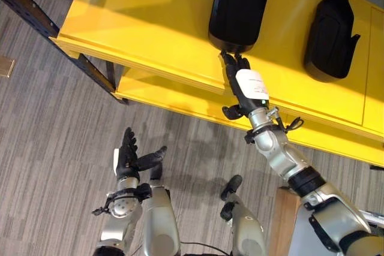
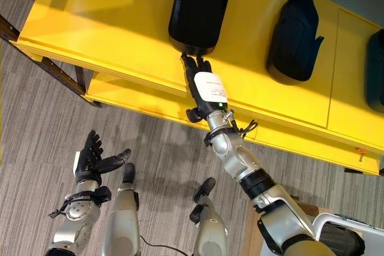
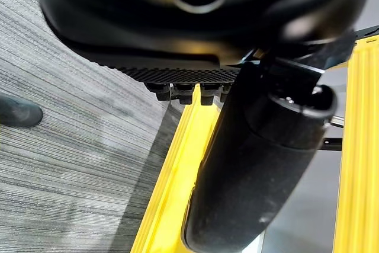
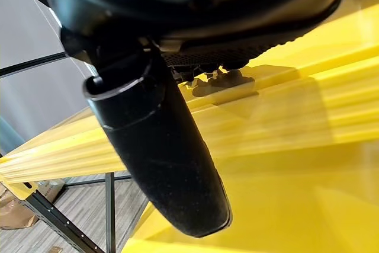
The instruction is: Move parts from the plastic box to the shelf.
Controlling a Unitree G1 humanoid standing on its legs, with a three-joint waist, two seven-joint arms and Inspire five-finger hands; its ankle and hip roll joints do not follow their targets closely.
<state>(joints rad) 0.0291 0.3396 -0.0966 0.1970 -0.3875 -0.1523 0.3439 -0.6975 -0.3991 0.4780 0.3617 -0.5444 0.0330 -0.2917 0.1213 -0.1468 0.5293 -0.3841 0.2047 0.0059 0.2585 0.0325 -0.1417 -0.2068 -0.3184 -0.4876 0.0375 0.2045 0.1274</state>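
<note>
right hand [image 1: 247, 86] outstretched, fingers straight — left hand [image 1: 127, 157] low, open

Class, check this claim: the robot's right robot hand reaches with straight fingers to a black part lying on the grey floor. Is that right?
Not quite. The right robot hand does reach with straight fingers to a black part, but that part lies on the yellow shelf, not on the grey floor. The left eye view shows it.

Yellow shelf [image 1: 150, 34], black parts [image 1: 237, 7] (grey striped floor [image 1: 48, 124])
</note>
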